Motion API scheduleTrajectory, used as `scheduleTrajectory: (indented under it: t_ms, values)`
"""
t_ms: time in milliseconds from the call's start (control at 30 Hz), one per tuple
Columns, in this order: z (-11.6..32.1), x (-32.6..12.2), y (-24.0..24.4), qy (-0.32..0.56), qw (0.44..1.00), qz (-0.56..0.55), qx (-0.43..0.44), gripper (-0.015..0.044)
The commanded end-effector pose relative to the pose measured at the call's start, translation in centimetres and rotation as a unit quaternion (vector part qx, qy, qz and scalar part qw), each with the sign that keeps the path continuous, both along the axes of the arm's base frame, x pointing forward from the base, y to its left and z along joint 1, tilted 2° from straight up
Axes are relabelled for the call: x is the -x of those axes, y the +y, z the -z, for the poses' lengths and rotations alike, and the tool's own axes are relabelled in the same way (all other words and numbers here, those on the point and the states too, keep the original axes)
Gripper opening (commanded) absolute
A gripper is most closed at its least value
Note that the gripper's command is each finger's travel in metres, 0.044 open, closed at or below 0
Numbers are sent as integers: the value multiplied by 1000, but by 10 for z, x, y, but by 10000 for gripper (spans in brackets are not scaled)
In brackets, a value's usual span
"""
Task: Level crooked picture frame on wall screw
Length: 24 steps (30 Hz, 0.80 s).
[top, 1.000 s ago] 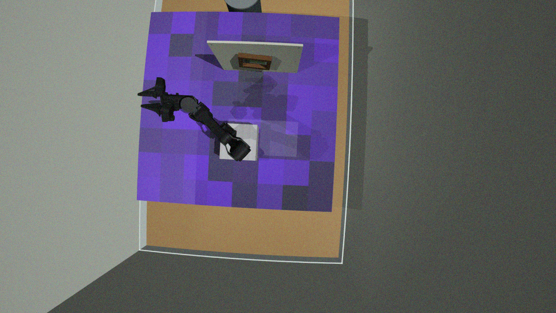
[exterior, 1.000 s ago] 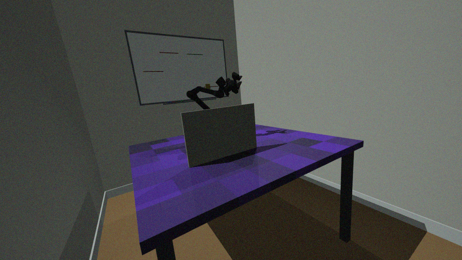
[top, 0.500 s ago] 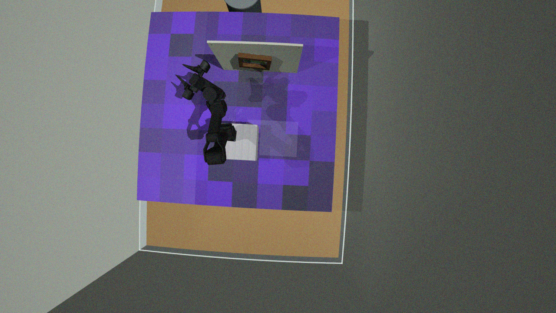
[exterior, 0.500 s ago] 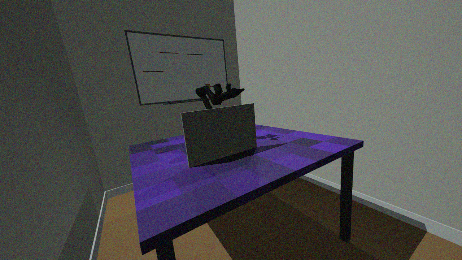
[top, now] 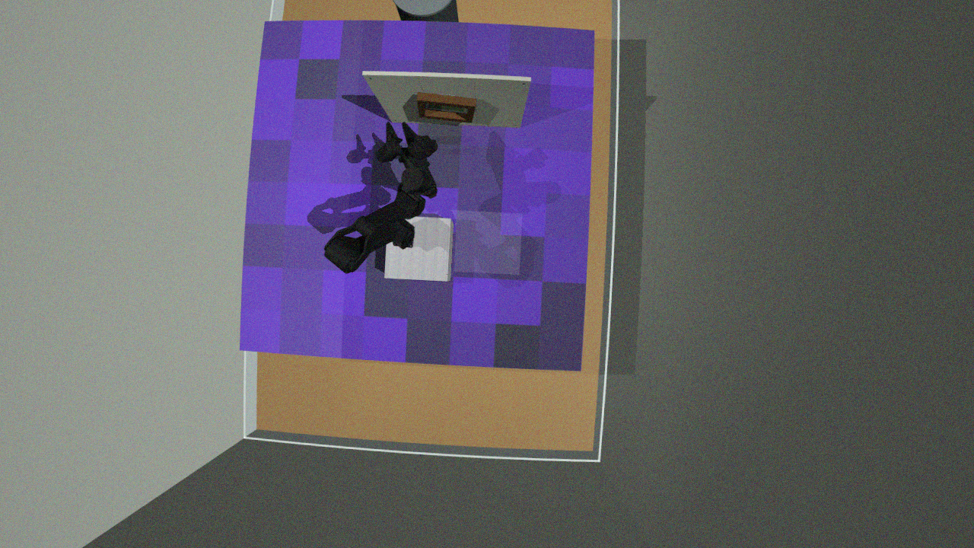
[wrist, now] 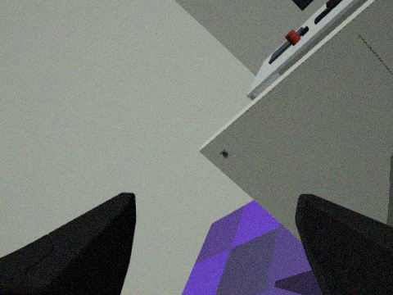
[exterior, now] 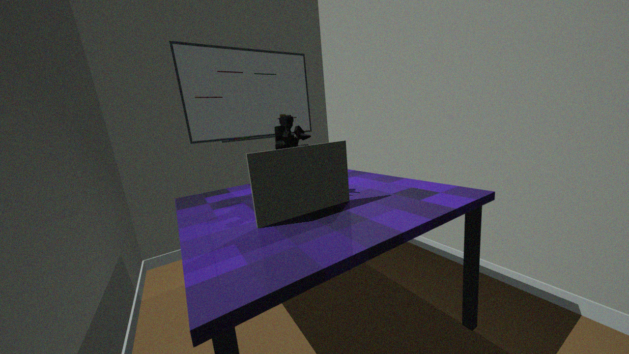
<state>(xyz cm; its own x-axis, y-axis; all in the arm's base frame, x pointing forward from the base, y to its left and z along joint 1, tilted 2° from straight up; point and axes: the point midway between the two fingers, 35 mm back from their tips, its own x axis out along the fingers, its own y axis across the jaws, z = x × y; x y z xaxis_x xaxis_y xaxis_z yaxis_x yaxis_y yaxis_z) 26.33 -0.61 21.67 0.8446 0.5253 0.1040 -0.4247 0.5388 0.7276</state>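
The brown picture frame (top: 446, 97) hangs on the front of the upright grey panel (top: 510, 102) (exterior: 299, 185) (wrist: 286, 123). In the top view its top bar slopes down to the right more steeply than the panel's top edge, so its left side looks higher. The screw and the notched strip are hidden. My gripper (top: 396, 124) (wrist: 218, 206) is partly open and empty, in front of the panel's left part and left of the frame. The wrist view shows the panel's corner tilted, and no picture frame. The exterior camera sees only the panel's back.
The arm rises from near a white block (top: 428, 262) on the purple patchwork table (top: 306, 300) (exterior: 264, 290). A pale square patch (top: 493, 252) lies right of the block. A round grey-topped object (top: 423, 5) is beyond the table's far edge. A whiteboard (exterior: 242, 109) hangs on the room wall.
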Motion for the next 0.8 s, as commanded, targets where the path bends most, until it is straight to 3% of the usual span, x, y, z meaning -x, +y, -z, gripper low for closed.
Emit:
scheduleTrajectory:
  t_ms: [0,333,767]
  values:
    - [22,12,-40,76,990,61,-106,260]
    - [59,63,-117,163,890,196,-379,260]
    - [59,64,-118,163,887,198,-384,260]
